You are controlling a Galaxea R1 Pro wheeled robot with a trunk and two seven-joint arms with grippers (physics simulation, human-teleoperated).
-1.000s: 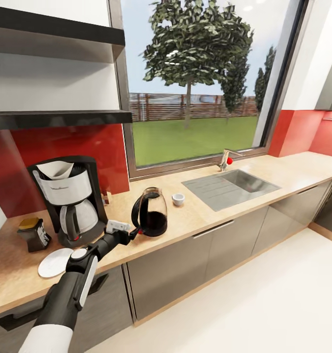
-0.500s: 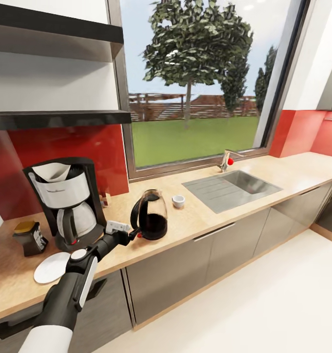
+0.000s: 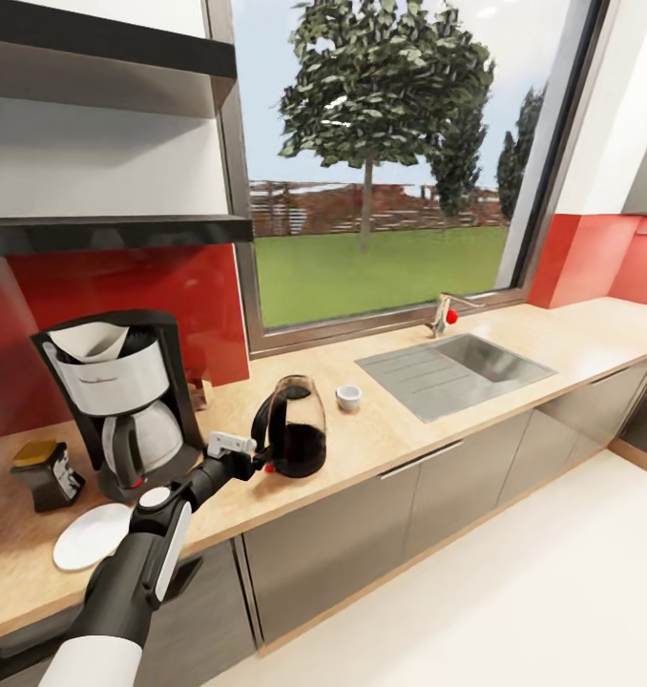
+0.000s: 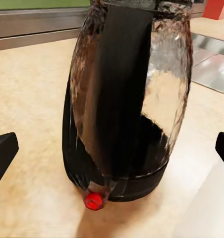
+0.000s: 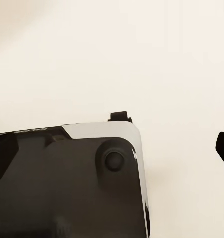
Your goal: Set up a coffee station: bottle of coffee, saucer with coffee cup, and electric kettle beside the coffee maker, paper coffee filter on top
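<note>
The glass electric kettle (image 3: 291,426) stands on the wooden countertop (image 3: 381,434), its black handle and red switch (image 4: 93,200) facing my left gripper (image 3: 258,458). That gripper is open just short of the handle, with its fingertips (image 4: 3,154) spread wide on both sides of the kettle (image 4: 129,99). The coffee maker (image 3: 118,405) stands at the left with a paper filter (image 3: 87,339) on top. The bottle of coffee (image 3: 43,473) and the white saucer (image 3: 92,535) lie beside it. The small white cup (image 3: 348,397) sits right of the kettle. My right gripper (image 5: 112,148) is open over the pale floor.
A steel sink (image 3: 457,367) with a tap (image 3: 444,313) is set into the counter at the right. Dark shelves (image 3: 114,229) hang above the coffee maker, next to a large window. Grey cabinets (image 3: 362,525) run below the counter. A black part of the robot (image 5: 67,188) lies under the right gripper.
The whole head view has drifted, so the coffee maker, bottle and saucer sit further left in the picture. The left gripper stays at the kettle's handle.
</note>
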